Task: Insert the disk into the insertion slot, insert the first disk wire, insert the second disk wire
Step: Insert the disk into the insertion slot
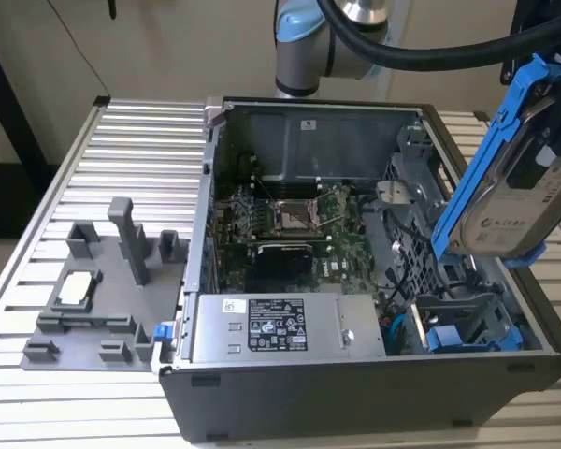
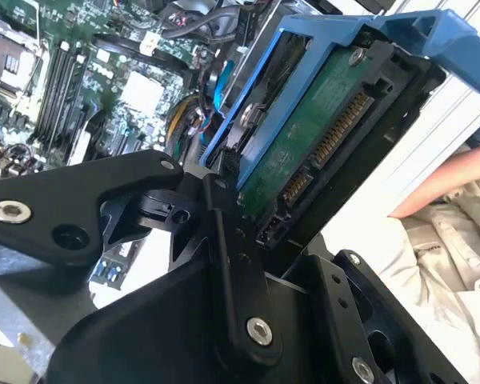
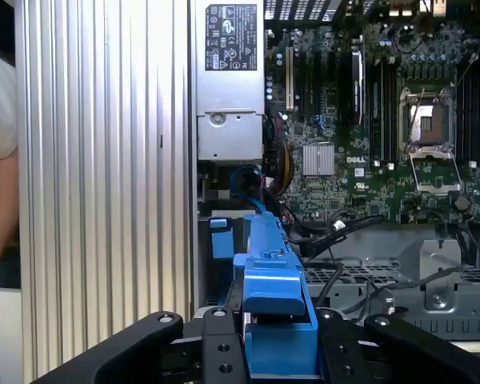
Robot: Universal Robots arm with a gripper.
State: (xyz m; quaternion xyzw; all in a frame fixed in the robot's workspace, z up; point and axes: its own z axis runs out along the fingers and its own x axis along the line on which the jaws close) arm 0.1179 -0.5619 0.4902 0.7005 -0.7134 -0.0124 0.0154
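The disk [image 1: 510, 201], silver-grey in a bright blue carrier frame, hangs steeply tilted above the open computer case's side at the exterior view's right. My gripper [image 1: 550, 108] is shut on its upper end. In the second wrist view the disk's green circuit-board underside [image 2: 316, 140] and connector face the camera, past the black fingers [image 2: 224, 232]. In the first wrist view the carrier's blue edge [image 3: 272, 296] sits between the two black fingers [image 3: 216, 348]. The insertion slot [image 1: 467, 329], a dark-grey bay with blue rails, lies below the disk in the case's near corner and holds nothing; it is seen too in the first wrist view [image 3: 222, 240].
Inside the case are the green motherboard [image 1: 294, 220], a grey power-supply box with a white sticker [image 1: 271, 325], a perforated metal cage [image 1: 419, 201] and loose dark cables [image 1: 402, 271]. A grey fixture plate [image 1: 98, 290] lies on the ribbed table. A person's arm [image 2: 456, 180] is close by.
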